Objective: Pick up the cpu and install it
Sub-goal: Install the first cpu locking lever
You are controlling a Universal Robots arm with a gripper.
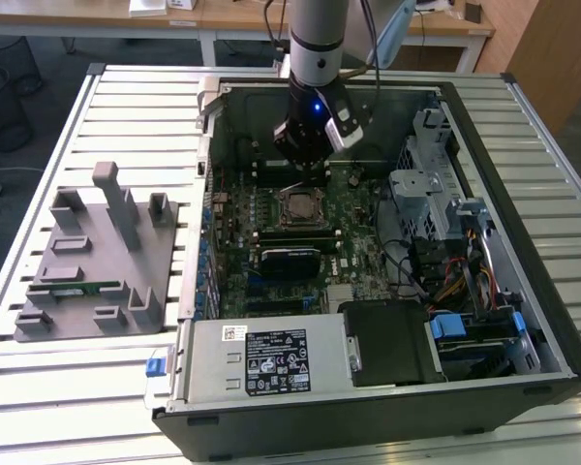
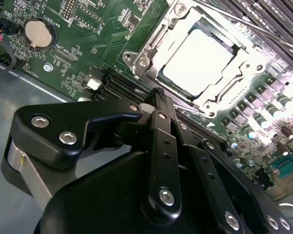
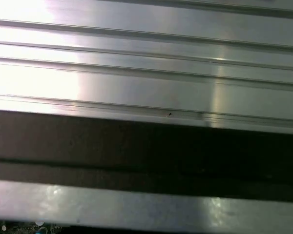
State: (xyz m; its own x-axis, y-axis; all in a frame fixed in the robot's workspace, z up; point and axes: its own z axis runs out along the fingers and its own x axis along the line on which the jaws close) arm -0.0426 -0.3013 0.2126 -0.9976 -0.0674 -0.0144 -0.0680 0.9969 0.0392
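The black claw (image 2: pixel 158 97), fingers drawn together on nothing, hangs just beside the small square silvery cpu (image 2: pixel 198 58), which sits in the metal-framed socket (image 2: pixel 156 36) on the green motherboard (image 2: pixel 88 29), apart from the claw

From my station I see a ribbed, pale metal tabletop (image 1: pixel 97 107) under bright, even light. Behind it stand light wooden desks (image 1: pixel 232 15) on white legs, a brown wooden panel (image 1: pixel 552 48) at the exterior view's right, and dark grey floor (image 1: pixel 19 126) at its left.
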